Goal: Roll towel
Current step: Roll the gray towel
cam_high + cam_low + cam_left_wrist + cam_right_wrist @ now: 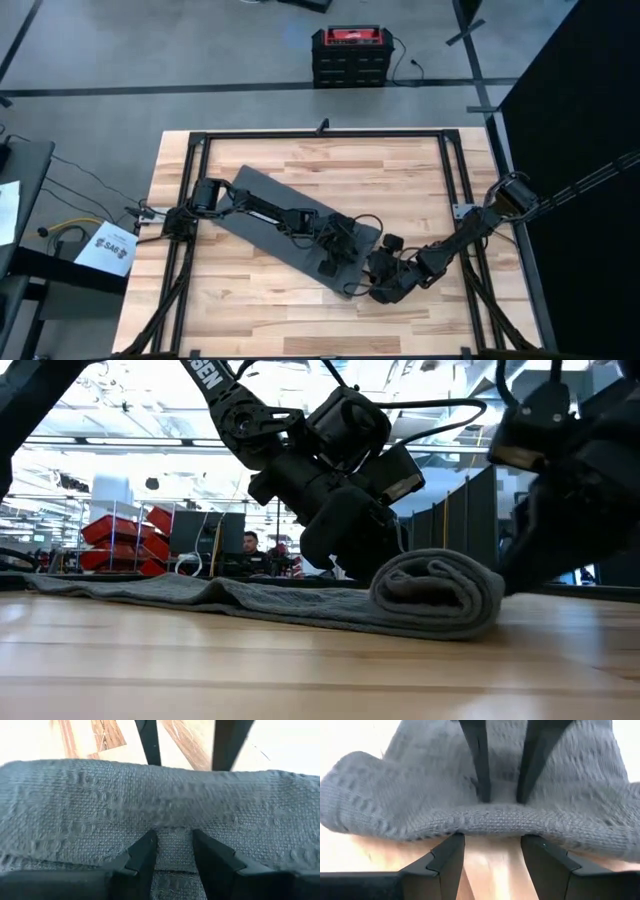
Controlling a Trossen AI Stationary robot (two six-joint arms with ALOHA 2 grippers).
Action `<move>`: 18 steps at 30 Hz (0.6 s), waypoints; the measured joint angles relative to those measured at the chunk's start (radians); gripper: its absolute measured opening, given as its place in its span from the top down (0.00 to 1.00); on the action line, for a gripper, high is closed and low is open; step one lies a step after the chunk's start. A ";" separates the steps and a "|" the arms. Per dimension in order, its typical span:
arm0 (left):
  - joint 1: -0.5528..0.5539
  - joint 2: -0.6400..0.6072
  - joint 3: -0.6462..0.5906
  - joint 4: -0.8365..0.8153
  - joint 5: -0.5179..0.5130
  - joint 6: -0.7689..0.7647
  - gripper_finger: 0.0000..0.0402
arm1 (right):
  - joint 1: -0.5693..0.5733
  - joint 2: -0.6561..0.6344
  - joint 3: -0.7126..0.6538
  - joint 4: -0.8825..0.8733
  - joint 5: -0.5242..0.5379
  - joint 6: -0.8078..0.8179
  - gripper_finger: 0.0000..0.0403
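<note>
The light wooden plank table (pixel 420 180) carries the plain dark grey soft cloth towel (pixel 262 205), lying diagonally, its rolled end (pixel 440 592) between both pincers. The left pincer (pixel 172 851) sits over the roll, fingers parted and pressed on cloth. The right pincer (pixel 492 851), spread and empty, faces the roll's outer edge, nearer the unrolled length's far side.

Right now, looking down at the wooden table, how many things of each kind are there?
Dark grey towel, partly rolled at one end: 1
Black robot arms, left end effector and right end effector: 2
Wooden table: 1
Total: 4
</note>
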 joint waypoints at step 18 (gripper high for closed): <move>0.000 0.000 0.001 0.001 0.004 -0.007 0.71 | -0.029 0.087 0.000 0.053 -0.002 0.026 0.54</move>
